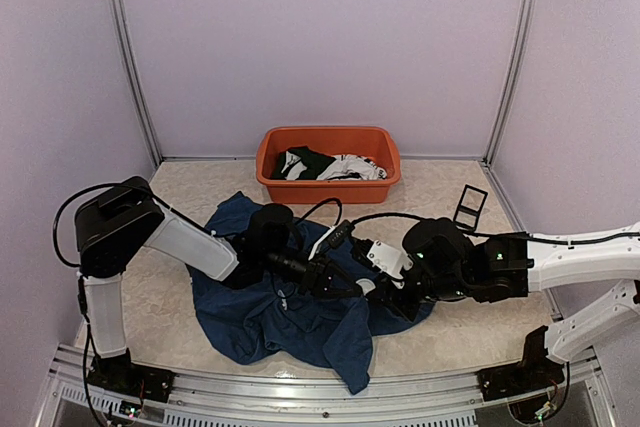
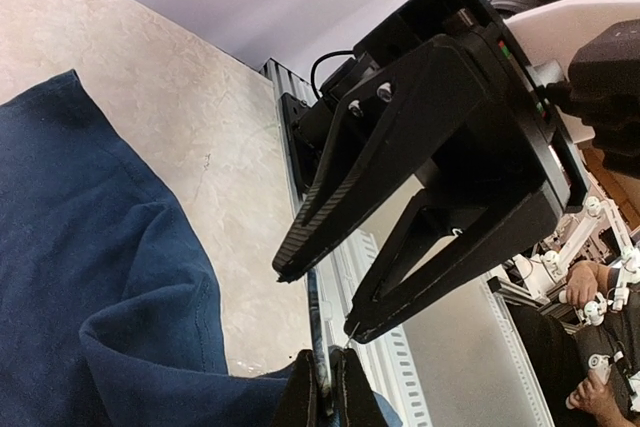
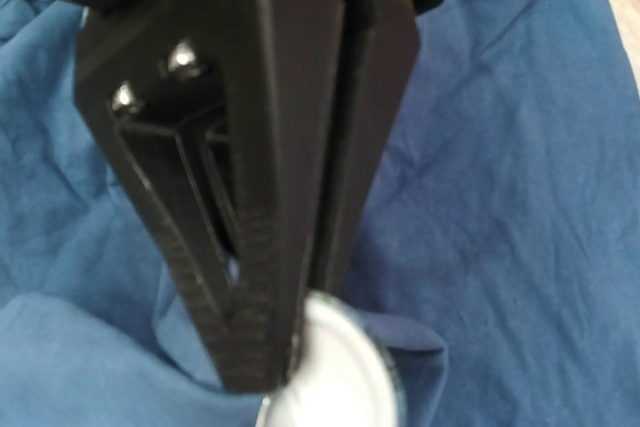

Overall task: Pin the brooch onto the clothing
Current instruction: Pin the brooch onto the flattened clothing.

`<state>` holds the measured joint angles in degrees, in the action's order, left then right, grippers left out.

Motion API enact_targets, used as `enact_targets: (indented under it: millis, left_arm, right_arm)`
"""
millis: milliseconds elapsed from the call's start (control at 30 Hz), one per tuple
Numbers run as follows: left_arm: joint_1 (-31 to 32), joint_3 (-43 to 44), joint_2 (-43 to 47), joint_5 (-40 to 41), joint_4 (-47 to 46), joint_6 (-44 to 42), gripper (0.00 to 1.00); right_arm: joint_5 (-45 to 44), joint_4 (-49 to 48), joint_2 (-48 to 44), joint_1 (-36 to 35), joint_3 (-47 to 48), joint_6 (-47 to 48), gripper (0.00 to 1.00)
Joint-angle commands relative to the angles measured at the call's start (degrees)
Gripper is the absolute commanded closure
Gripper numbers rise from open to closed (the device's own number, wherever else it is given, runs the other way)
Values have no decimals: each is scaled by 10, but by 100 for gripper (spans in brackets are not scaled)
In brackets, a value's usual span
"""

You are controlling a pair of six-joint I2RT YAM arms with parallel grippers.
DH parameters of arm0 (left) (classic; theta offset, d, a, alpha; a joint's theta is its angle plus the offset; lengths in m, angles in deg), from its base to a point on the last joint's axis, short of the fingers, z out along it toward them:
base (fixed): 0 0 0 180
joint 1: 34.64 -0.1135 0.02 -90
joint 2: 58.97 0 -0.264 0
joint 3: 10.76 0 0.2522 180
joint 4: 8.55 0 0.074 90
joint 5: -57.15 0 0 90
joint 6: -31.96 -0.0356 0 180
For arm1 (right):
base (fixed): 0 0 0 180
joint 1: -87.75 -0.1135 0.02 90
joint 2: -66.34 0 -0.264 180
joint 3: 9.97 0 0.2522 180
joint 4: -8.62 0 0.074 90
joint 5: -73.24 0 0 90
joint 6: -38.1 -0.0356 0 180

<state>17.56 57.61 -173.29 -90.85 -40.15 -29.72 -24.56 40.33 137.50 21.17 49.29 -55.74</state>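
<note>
**Brooch at the left fingertips, over the navy T-shirt**

The T-shirt [image 1: 260, 317] is spread in a rumpled heap on the table [image 1: 450, 337], near the middle and toward the near edge. Both arms are reached in over it from either side.

The brooch [image 3: 335, 377], a white round disc, is seen in the right wrist view directly at the tips of the left gripper, with blue fabric all around and beneath it. In the left wrist view the right fingers are seen standing apart, with a gap between their tips. They are not clamped on the disc.

The left gripper [image 2: 325, 357] is pressed together, just beside the right gripper's tips. A thin dark strip is seen rising from between its fingers toward the right gripper. Blue fabric is gathered at the left fingers' base, but what the strip is cannot be told.

Farther back, an orange tub [image 1: 330, 190] is set against the far wall, with black and white garments [image 1: 320, 164] lying inside it. A small black frame [image 1: 470, 207] is stood to the right of the tub, well apart from the T-shirt.
</note>
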Motion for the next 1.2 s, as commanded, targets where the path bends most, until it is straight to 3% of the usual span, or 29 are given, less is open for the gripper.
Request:
enact_targets:
  millis: [0,200,633,1167]
  left_arm:
    - [9,15,-13,-27,-1,2,100]
    - [10,17,-14,-31,0,2,100]
    - [16,13,-5,-15,11,-14,100]
    - [30,-18,48,98,40,-84,100]
  right_arm:
    - [-7,-29,10,-1,23,6,71]
    - [-13,-36,-2,-1,21,0,83]
    - [10,-40,23,0,28,-42,90]
    - [32,-77,74,2,30,-152,96]
